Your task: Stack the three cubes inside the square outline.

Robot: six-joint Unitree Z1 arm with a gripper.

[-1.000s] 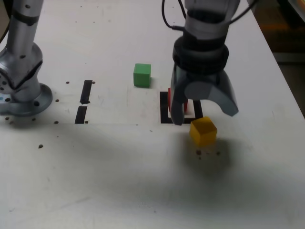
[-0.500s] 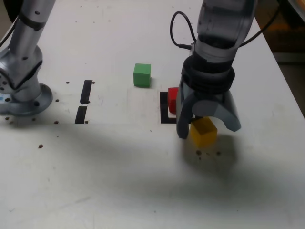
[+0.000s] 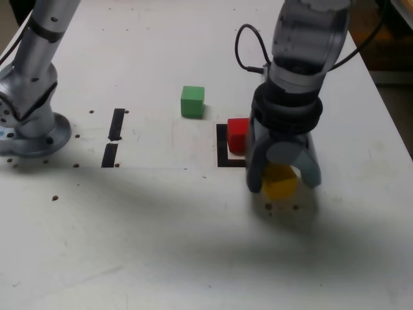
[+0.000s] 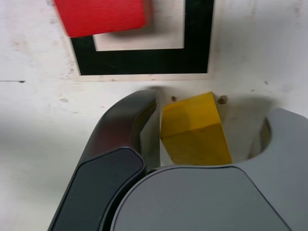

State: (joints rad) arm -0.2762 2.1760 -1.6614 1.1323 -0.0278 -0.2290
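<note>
The yellow cube [image 3: 279, 188] [image 4: 192, 130] lies on the white table just outside the near side of the square outline [image 3: 222, 152] [image 4: 144, 61]. My gripper [image 3: 282, 184] [image 4: 216, 108] is lowered over it, open, one finger on each side. In the wrist view the dark finger [image 4: 139, 115] is almost touching the cube, while a gap shows before the grey finger [image 4: 284, 139]. The red cube [image 3: 237, 134] [image 4: 101, 17] sits inside the outline, over a far corner. The green cube [image 3: 192, 101] stands apart, further back toward the exterior view's left.
The arm's metal base [image 3: 29, 129] stands at the exterior view's left. Two short black strips [image 3: 117, 123] [image 3: 110, 155] lie between the base and the outline. The table's edge [image 3: 387, 110] runs down the exterior view's right.
The gripper has come almost straight down around the yellow cube, and its fingers have narrowed. The cubes have stayed put.
</note>
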